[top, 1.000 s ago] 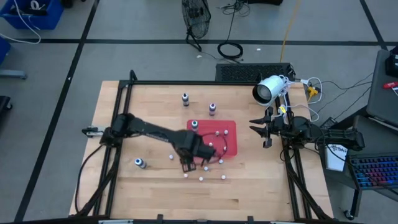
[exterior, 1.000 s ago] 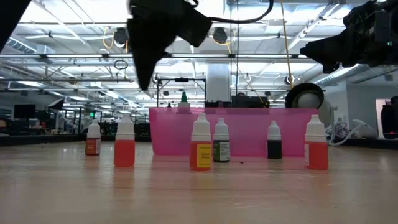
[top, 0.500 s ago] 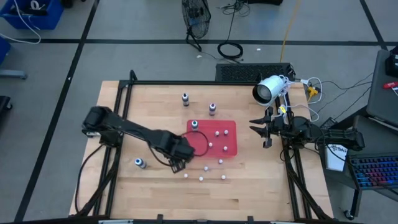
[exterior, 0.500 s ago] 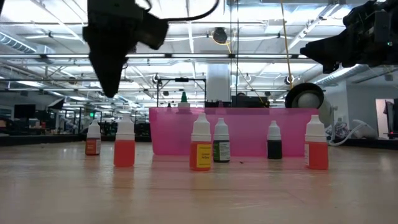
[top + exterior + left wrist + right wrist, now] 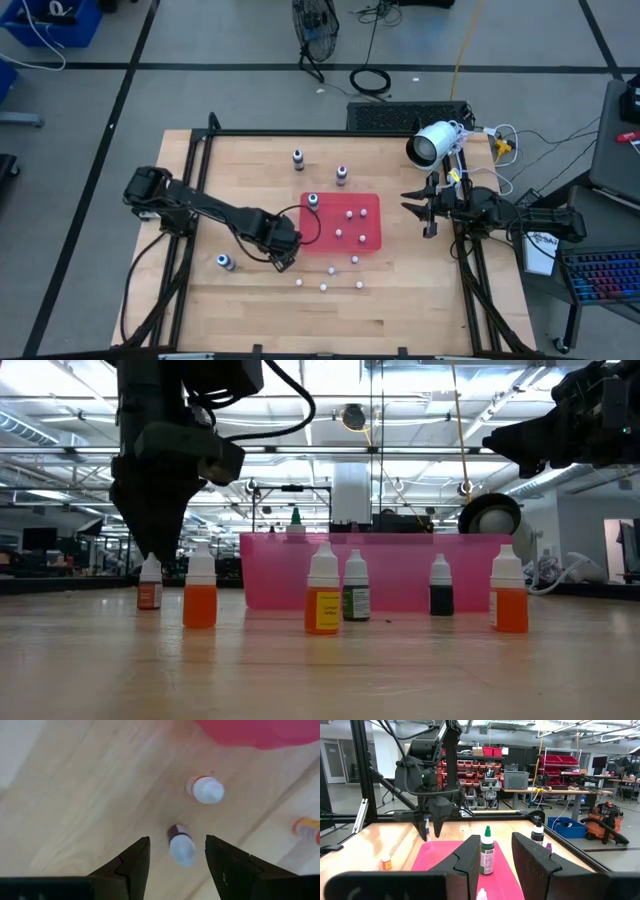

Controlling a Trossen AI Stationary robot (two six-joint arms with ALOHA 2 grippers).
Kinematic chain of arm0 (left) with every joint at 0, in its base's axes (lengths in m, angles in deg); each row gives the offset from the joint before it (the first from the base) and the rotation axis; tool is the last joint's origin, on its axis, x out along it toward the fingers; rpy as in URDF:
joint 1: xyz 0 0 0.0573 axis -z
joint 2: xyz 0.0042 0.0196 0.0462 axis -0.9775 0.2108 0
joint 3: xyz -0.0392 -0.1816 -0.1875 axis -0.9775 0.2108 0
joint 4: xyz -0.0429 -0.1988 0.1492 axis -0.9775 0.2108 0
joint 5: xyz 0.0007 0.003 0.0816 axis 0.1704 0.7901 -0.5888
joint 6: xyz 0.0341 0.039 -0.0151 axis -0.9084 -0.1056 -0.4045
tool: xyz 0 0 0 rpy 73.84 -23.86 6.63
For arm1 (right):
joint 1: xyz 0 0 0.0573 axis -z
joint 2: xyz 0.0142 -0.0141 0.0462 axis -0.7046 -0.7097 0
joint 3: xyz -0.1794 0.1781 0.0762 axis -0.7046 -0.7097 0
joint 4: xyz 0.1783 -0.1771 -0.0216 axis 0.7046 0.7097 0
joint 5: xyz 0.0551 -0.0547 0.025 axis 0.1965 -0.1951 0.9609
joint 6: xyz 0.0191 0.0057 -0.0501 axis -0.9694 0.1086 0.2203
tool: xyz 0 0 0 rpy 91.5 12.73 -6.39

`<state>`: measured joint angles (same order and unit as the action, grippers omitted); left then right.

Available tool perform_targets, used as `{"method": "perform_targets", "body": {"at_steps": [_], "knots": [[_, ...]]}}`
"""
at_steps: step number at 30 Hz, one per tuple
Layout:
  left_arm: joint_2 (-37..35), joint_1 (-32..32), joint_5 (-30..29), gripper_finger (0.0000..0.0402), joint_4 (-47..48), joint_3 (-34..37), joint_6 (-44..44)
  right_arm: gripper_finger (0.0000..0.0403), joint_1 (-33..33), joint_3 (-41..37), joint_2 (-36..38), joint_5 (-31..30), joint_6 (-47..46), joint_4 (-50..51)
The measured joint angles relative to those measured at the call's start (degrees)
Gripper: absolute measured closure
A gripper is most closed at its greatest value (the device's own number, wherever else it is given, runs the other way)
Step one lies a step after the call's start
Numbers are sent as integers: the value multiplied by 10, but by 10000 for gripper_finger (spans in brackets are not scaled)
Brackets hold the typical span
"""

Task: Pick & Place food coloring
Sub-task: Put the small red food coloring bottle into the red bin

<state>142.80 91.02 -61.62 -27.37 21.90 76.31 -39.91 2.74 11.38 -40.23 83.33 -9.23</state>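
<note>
Left gripper (image 5: 176, 865) hovers with fingers apart and empty over a small bottle (image 5: 180, 847) standing near the red tray (image 5: 372, 206). Off-center descent could tip it. Right gripper (image 5: 424, 208) waits, part-open.

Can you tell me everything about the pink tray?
The pink tray is a shallow, roughly square bin with rounded corners. It looks like see-through plastic: in the low view its wall glows pink and lets light through. It sits flat near the middle of the wooden table. A few little white-capped bottles stand upright inside it, and more stand on the table around it. No gripper is touching it.
</note>
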Motion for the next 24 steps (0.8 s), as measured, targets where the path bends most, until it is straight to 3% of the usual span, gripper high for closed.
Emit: {"method": "perform_targets", "body": {"at_steps": [24], "knots": [[0, 1, 15, 208, -55, 49, 18, 303, 0, 0, 0, 0, 0, 0]]}}
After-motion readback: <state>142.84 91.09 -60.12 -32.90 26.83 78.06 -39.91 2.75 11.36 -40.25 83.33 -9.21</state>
